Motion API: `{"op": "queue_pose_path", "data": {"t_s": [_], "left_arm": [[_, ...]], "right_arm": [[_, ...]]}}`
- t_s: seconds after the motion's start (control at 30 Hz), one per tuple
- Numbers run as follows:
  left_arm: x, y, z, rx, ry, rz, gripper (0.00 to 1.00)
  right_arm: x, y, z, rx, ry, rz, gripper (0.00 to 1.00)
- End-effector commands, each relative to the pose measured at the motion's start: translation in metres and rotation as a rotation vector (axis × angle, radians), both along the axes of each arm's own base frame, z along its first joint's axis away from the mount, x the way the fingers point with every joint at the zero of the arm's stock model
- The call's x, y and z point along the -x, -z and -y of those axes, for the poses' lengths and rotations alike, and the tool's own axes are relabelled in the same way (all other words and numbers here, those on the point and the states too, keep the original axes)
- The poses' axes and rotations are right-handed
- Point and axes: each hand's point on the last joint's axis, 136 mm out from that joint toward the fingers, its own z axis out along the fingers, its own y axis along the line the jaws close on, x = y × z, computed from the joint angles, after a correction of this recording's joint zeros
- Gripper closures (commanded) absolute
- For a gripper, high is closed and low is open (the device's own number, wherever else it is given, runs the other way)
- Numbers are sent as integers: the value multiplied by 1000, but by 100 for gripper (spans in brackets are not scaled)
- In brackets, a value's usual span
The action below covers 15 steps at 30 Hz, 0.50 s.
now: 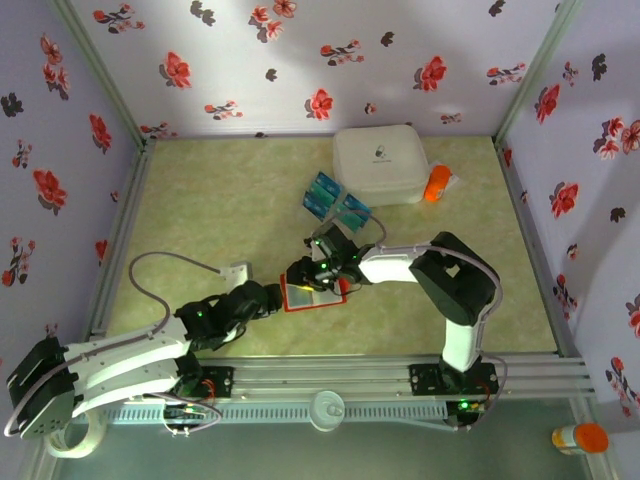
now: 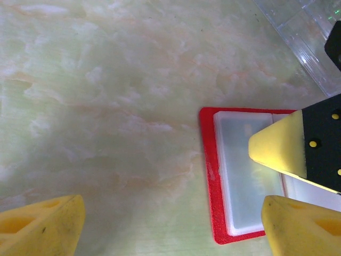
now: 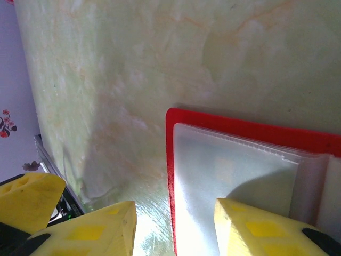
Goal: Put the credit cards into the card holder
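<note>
Two sets of yellow fingers hang open at a bright-red folding card holder point(image 1: 312, 297).
The right fingers point(image 3: 256, 229) straddle its edge, one tip on a clear pocket, gripping nothing; the left fingers point(image 2: 303, 226) gape wide, empty, at its side. The holder lies open on the pale green tabletop point(image 1: 200, 200); blue-teal glossy credit cards point(image 1: 335, 203) lie farther back, near a white rounded case point(image 1: 380, 160).

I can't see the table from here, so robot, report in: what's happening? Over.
Left hand open, at card holder edge. Right hand open, straddling the same edge. Credit cards apart, by white case.
</note>
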Motion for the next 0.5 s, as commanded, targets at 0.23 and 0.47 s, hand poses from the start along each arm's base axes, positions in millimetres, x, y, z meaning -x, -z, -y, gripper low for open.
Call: {"op": "queue_pose_path", "data": {"t_s": [0.23, 0.47], "left_arm": [[-2, 10, -10, -32, -38, -13, 13], [-3, 14, -7, -38, -33, -25, 13]], "right_arm": [[-9, -15, -8, -21, -4, 43, 57], [-13, -11, 3, 3, -3, 47, 77]]}}
